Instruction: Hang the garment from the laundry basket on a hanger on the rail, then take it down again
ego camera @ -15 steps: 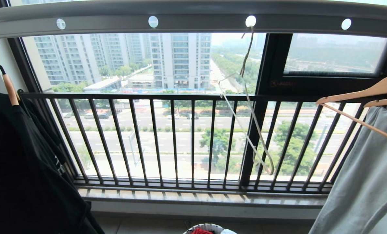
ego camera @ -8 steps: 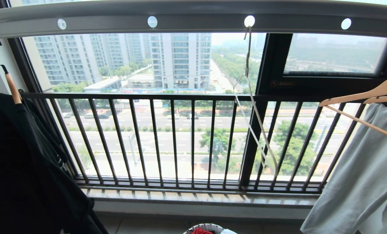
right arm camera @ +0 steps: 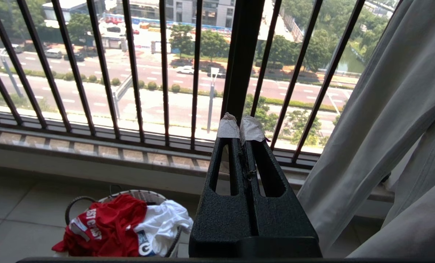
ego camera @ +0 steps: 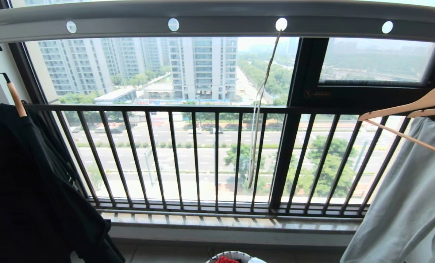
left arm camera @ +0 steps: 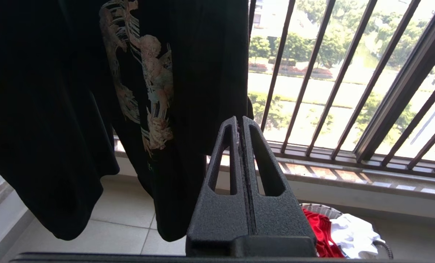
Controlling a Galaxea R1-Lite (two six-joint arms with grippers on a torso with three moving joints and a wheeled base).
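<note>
The red garment lies crumpled in the laundry basket on the floor below the window; its top shows at the bottom edge of the head view as a red patch. The thin cream hanger dangles empty from a hole in the grey rail, seen nearly edge-on. My left gripper is shut and empty, beside the black garment. My right gripper is shut and empty, tape on its tips, above and right of the basket. Neither arm shows in the head view.
A black printed garment hangs on a wooden hanger at the left; a pale grey garment hangs on a wooden hanger at the right. The black railing and sill stand behind. A white cloth shares the basket.
The cream hanger has swung and turned on the rail, from a broad open triangle on the right to a nearly edge-on line further left. The hanging garments sway slightly.
</note>
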